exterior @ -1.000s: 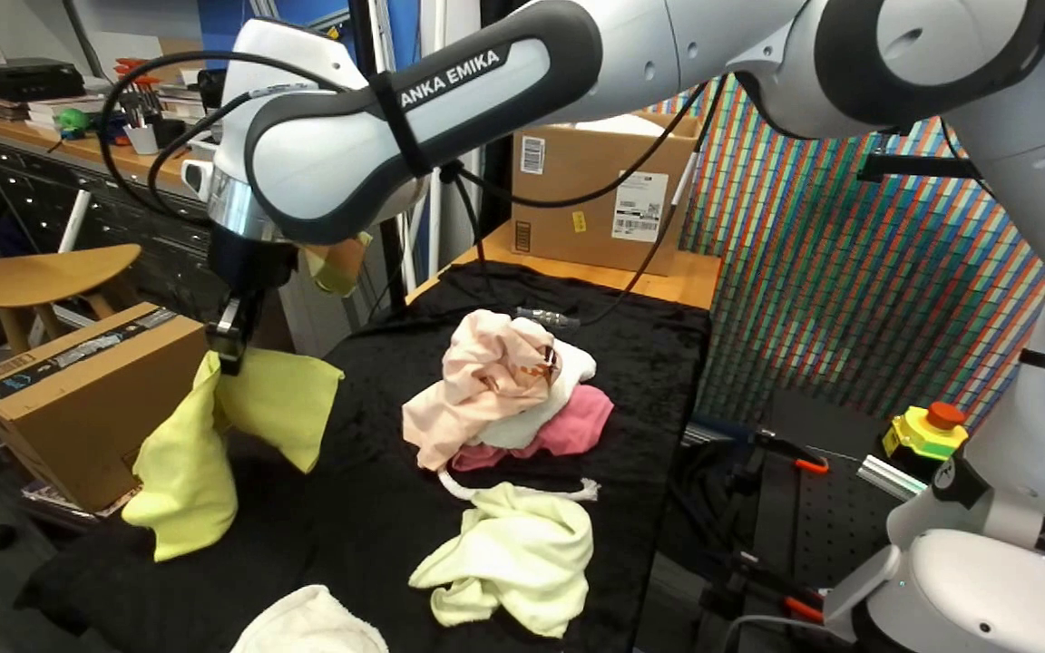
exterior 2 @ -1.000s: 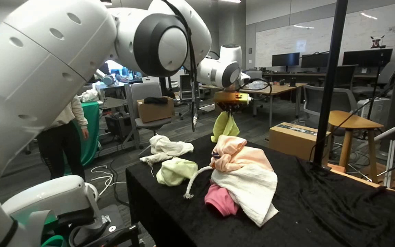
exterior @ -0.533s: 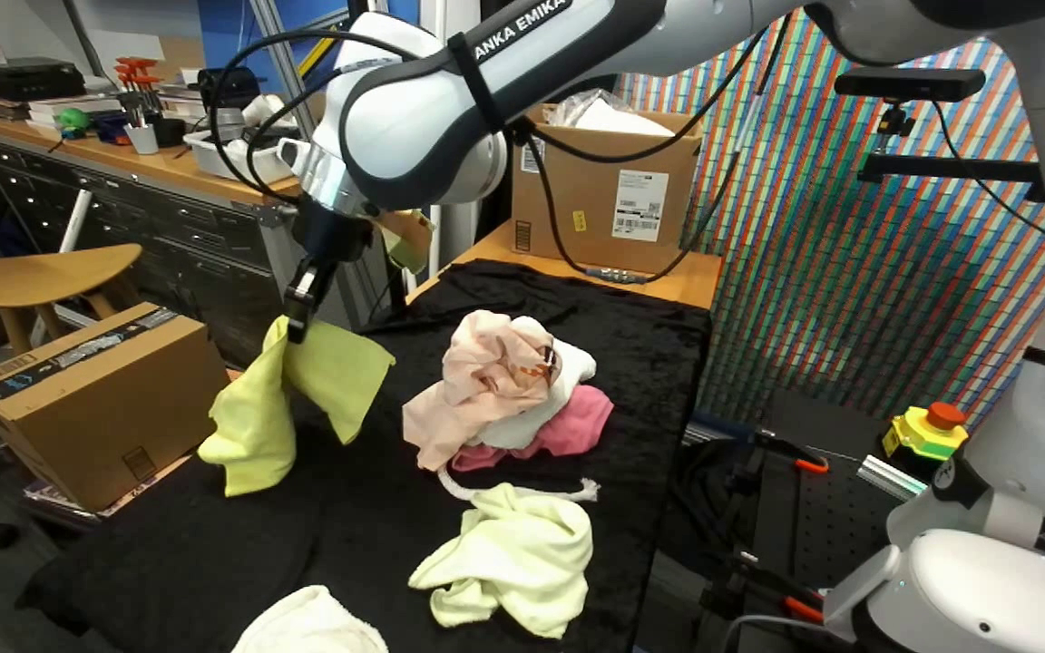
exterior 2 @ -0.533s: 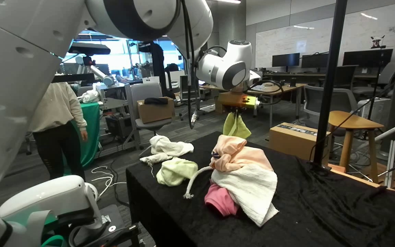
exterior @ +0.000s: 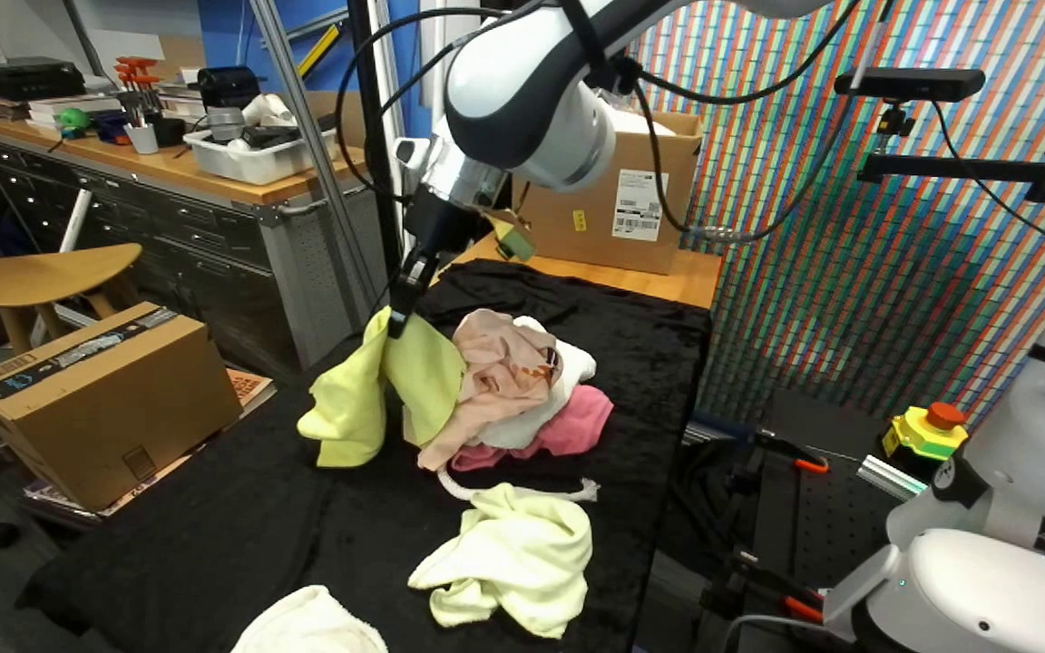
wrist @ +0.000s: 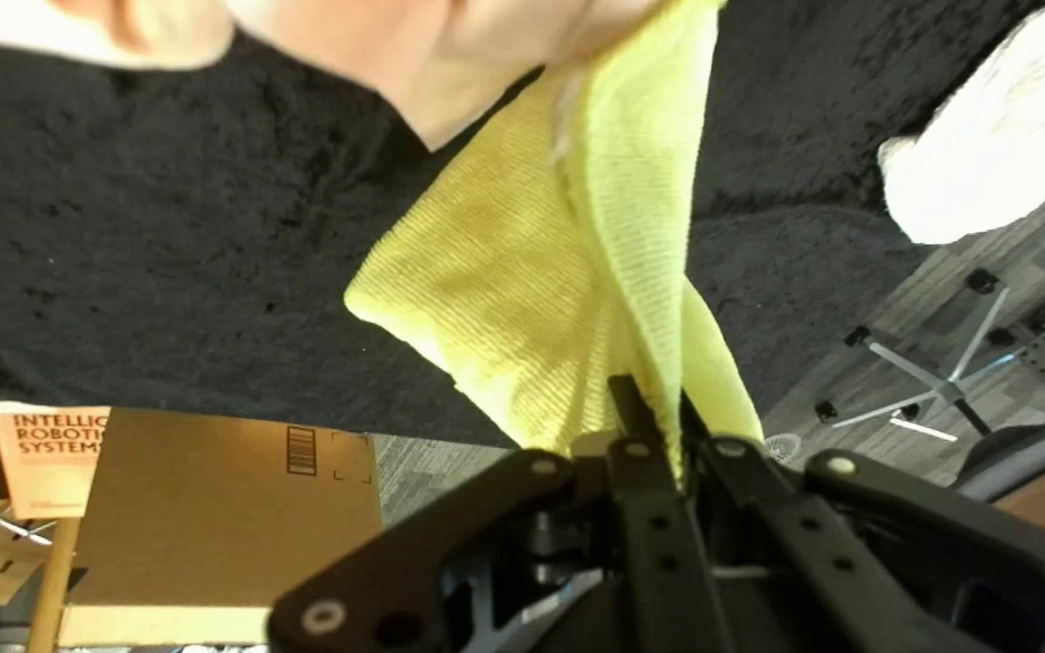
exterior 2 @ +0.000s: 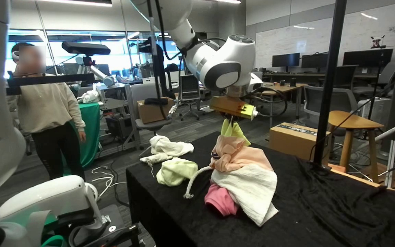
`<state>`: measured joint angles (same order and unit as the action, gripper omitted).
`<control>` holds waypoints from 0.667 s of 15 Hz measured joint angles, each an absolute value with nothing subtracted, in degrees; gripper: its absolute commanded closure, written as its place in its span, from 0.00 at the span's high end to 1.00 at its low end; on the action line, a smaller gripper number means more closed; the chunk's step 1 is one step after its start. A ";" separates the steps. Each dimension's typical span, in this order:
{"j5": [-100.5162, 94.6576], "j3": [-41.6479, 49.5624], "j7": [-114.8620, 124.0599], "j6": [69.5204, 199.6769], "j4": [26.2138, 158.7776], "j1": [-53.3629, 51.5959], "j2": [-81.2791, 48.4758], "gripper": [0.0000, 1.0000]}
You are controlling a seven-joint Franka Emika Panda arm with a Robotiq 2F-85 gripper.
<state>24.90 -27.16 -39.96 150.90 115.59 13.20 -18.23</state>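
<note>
Tool (wrist: 663, 410) with yellow cloth (wrist: 536, 290) (nearer pile (exterior: 509, 390))

The claw (exterior: 397, 322) and its yellow cloth (exterior: 364, 381) now hang nearer the peach cloth (exterior: 497, 363), farther from the black-taped box (exterior: 114, 408); in an exterior view the yellow overlaps the peach, which looks darker. The arm (exterior 2: 214, 65) no longer hides the person's head (exterior 2: 29, 60).

I see a taped cardboard box (exterior: 123, 417) near a wooden stool (exterior: 46, 266) in both exterior views. In an exterior view I've got a workbench (exterior: 137, 218) with a white bin (exterior: 250, 165) on top, plus an open carton (exterior: 590, 245). In an exterior view I see a person (exterior 2: 46, 109) standing, plus monitors (exterior 2: 285, 59) in front of a whiteboard (exterior 2: 300, 37). Wrist view: orange book (wrist: 55, 467) beside that box.
</note>
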 measured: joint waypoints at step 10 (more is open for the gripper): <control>28.68 -10.89 -42.68 144.44 137.41 6.37 4.20 0.44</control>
